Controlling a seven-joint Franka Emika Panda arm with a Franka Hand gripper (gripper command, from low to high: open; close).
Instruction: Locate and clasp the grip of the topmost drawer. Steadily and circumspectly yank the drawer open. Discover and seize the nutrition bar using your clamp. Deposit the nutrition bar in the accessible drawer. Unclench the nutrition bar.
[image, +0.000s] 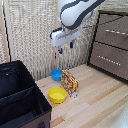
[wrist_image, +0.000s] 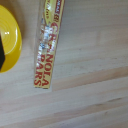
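- Exterior view: the clamp hangs empty above the nutrition bar, blue-tipped fingers parted with nothing between them. The bar stands on edge on the wooden floor, to the right of the blue bowl and the yellow bowl. The topmost drawer looks shut.
- Wrist view: the nutrition bar shows its thin top edge beside the yellow bowl. It looks light and stiff but easily tipped, so I'd pinch across the thin faces, mid-length.
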